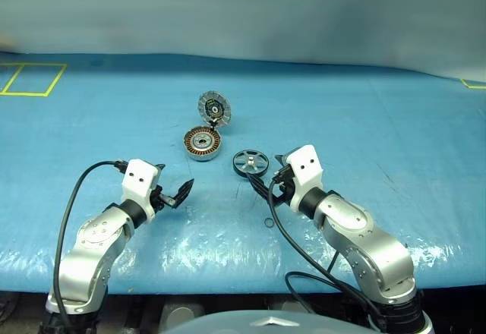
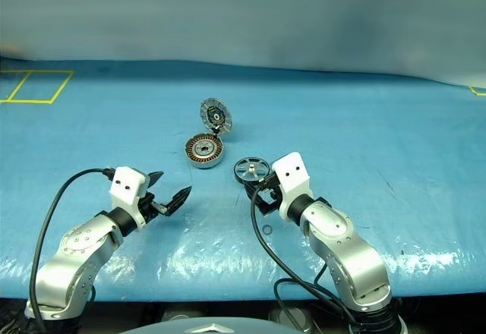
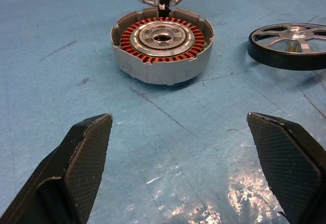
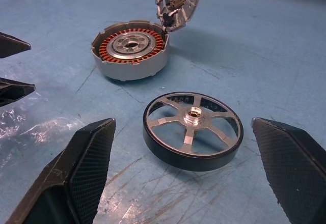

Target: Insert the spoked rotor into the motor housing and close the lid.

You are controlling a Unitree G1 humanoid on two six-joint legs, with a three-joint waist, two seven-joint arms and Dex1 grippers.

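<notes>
Rotor pick-up pending: the spoked rotor [image 4: 192, 130] lies flat on the blue table cover [image 1: 395, 114], just in front of the right gripper [image 4: 186, 170], whose two black fingers stand spread wide w/ nothing between them but the wheel ahead. The motor housing [image 1: 202, 143] sits a short way beyond and to the robot's left of the rotor, copper windings up, cup unfilled. Its lid [image 1: 214, 108] stands tipped up on the far edge, segmented inner face toward the robot. The left gripper [image 3: 178, 170] is likewise fully spread and holds nothing, aimed at the housing from near by. A small dark ring [image 1: 269, 222] lies on the cover beside the right arm.

Judgement: step in hand looks like the grasp of the rotor, approx. at the task's start. To do it well, the right fingers should straddle the rim across its full width, close on opposite sides, not on the thin spokes, and keep the wheel level so it drops square over the housing's hub. The left could steady the housing, staying clear of the lid.
</notes>
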